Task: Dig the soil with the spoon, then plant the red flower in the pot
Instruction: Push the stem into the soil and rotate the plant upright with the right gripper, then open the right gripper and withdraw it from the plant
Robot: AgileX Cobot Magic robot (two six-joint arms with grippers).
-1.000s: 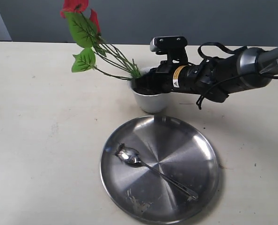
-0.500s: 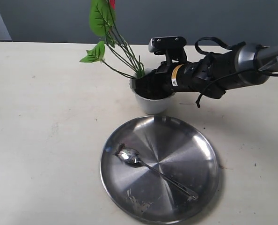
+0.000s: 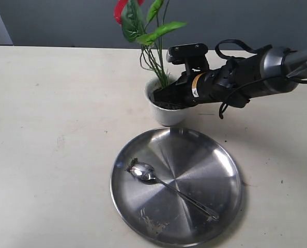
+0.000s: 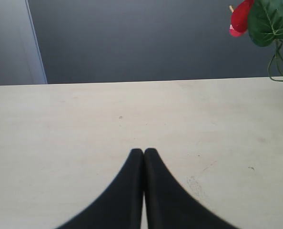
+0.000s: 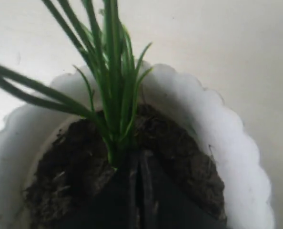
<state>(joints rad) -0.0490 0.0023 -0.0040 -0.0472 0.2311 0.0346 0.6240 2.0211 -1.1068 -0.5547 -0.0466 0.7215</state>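
The white scalloped pot (image 3: 161, 115) stands behind the plate, filled with dark soil (image 3: 167, 105). The red flower (image 3: 134, 23) rises nearly upright from it, its stems' base in the soil. My right gripper (image 3: 160, 96) dips into the pot from the right, shut on the stem base. In the right wrist view the gripper (image 5: 136, 155) sits in the soil (image 5: 184, 143) at the foot of the green stems (image 5: 114, 86), inside the pot (image 5: 237, 143). The spoon (image 3: 164, 184) lies on the steel plate. My left gripper (image 4: 144, 151) is shut and empty above bare table; the flower (image 4: 242, 16) shows far off.
A large round steel plate (image 3: 227, 157) lies at the front of the table, with crumbs of soil near its front rim. The right arm stretches across from the right edge, above the table behind the plate.
The right gripper has tipped downward into the pot, and the flower has swung from leaning left to almost upright. Spoon and plate have not moved.
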